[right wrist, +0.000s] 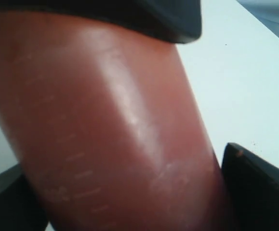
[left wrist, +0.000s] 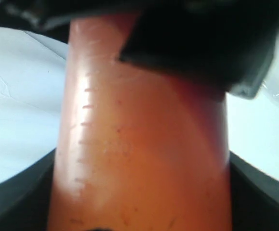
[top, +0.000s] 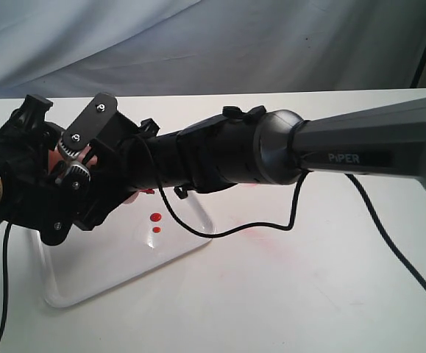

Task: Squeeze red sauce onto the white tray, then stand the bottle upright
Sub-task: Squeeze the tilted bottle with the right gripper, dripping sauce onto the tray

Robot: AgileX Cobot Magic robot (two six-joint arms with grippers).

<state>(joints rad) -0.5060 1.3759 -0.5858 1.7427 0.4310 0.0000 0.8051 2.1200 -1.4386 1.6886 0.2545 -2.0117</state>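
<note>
**Two claws, one bottle**

Both claws hold the bottle (left wrist: 139,144). The left claw (left wrist: 139,197) is clamped on it. The right claw (right wrist: 129,192) hugs it from both sides too. In the outside view the bottle is at the left, mostly hidden by the arms, above the tray (top: 124,273). Two sauce (top: 155,218) drops sit on the tray, left of middle.

A hard squeeze could squirt sauce onto the table (top: 308,294). The low black cable (top: 220,234) could drag through the drops. Letting go crooked could tip the bottle.

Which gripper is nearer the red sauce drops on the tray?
Right, judging by the exterior view. The right gripper reaches across and sits just left of the red sauce drops on the white tray; the left gripper is farther left, over its left end.
</note>
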